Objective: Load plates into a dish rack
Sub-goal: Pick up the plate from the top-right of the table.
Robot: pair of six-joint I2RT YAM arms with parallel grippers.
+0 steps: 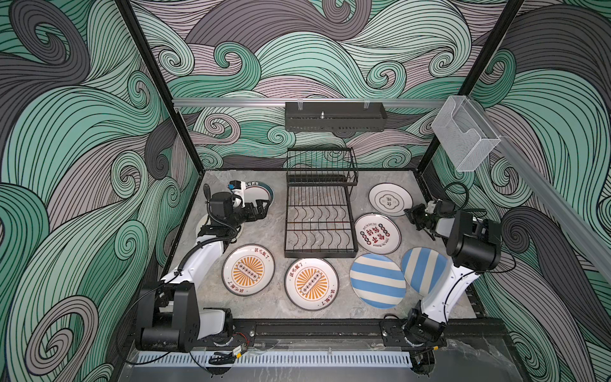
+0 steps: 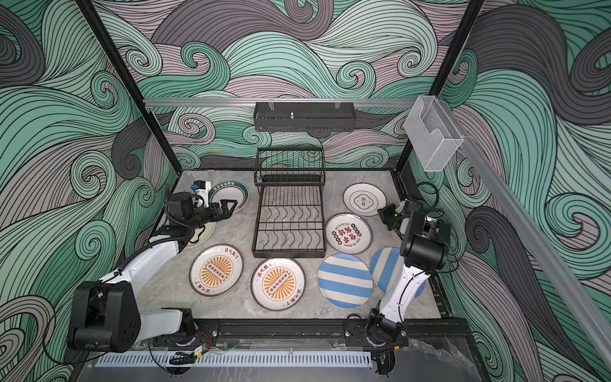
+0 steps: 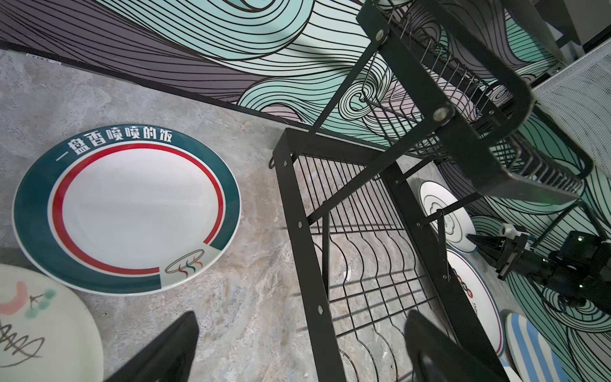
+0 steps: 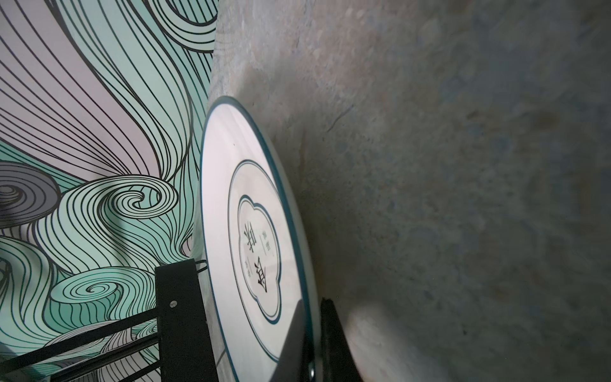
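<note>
Rack (image 1: 320, 181) stands in the middle of the grey surface (image 1: 264, 238), with its raised tier toward the back wall and its flat grid toward the arms. All eight plates are on the surface around it, none inside.

On the left side, the teal-rimmed plate (image 3: 132, 215) lies near the back. A whitish plate (image 3: 39, 324) with pink and green marks is just beside it, mostly hidden under the left arm in both top views. One sunburst plate (image 1: 248, 269) lies nearer the front. A second sunburst plate (image 1: 311, 283) lies just before the front edge of the grid.

On the right side, a striped plate (image 1: 377, 280) and a second striped plate (image 1: 421, 268) lie just beside each other, the second partly behind the right arm. Behind them is the red-marked plate (image 1: 377, 234), and behind that the emblem plate (image 1: 390, 199).

The right pincer (image 4: 312, 302) pinches the rim of the emblem plate on the side away from the rack, one finger over the rim and one under it. Whether that edge is lifted off the surface, I cannot tell.

The left pincer (image 2: 232, 207) is spread wide and holds nothing. It hovers between the teal-rimmed plate and the rack.
</note>
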